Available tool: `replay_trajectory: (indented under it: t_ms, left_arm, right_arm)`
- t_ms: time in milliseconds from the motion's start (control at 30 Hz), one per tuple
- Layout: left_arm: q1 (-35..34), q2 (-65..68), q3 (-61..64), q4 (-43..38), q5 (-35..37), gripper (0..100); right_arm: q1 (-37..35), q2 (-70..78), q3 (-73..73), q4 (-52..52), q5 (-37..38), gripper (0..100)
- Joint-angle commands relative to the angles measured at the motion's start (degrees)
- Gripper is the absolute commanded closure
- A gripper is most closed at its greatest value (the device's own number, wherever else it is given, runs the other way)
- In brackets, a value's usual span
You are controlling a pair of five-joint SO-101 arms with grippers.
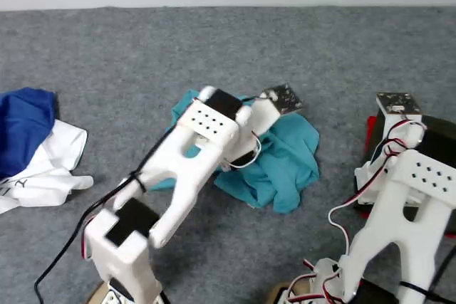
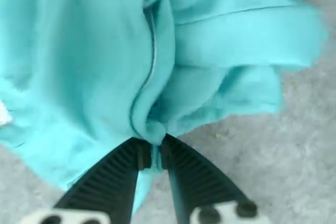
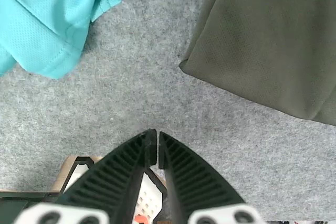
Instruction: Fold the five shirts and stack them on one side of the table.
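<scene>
Fabric of the teal shirt (image 2: 94,51) is clamped between the left hand's (image 2: 152,153) fingertips, bunched beyond them.

Left arm (image 1: 199,149) over crumpled teal shirt (image 1: 286,163)

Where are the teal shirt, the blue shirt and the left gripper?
teal shirt (image 1: 288,158): high view, on its crumpled body.
blue shirt (image 1: 25,122): high view, middle of the blue cloth.
left gripper (image 2: 154,148): left wrist view, between the fingertips, where they pinch a teal fold.

White perforated arms (image 1: 192,169), black ribbed jaws
</scene>
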State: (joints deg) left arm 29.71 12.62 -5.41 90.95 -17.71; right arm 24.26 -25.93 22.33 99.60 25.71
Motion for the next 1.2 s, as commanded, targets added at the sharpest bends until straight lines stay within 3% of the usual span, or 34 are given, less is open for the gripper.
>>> replay_trajectory:
  t_ms: [0, 200, 333, 567, 867, 1167]
  left_arm:
    - [-1.6, -8.6, -3.6, 3.7, -1.8, 99]
    - [-4.0, -11.3, -3.6, 7.9, -4.2, 99]
    - [-9.2, -11.9, -3.9, 8.2, -4.7, 99]
    - [-29.2, -17.8, -5.8, 9.5, -5.8, 99]
    - [-54.1, -26.6, -5.5, 8.4, -11.8, 99]
    - [-58.0, -26.5, 0.2, 4.9, -10.5, 99]
  right_arm:
    - [-0.4, -1.7, -0.3, 0.9, -0.2, 99.0]
    - [-0.6, -1.7, -0.3, 0.7, -0.2, 99.0]
    - [-0.6, -1.7, -0.4, 0.8, -0.2, 99.0]
    - [-3.4, -1.7, -0.7, 0.8, -0.4, 99.0]
    - [-24.3, -1.6, -0.6, -0.8, -0.5, 99.0]
    - [-43.2, 4.4, -0.7, -7.1, -0.5, 98.9]
